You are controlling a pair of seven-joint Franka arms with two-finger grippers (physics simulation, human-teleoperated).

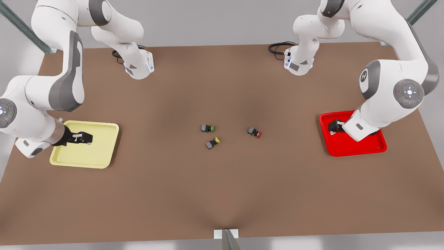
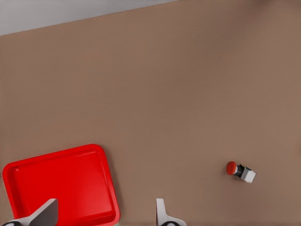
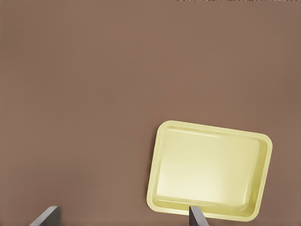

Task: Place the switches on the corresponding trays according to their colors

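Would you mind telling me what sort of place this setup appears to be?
Most likely a simulated robot test bench, not a home or shop: a bare brown table, metal frame struts, and sorting props, namely a yellow tray, a red tray and three tiny switches. The left gripper and right gripper hover open.

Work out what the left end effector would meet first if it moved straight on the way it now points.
Probably the red tray, near its rim: the open left end effector points down over it, though depth is unclear.
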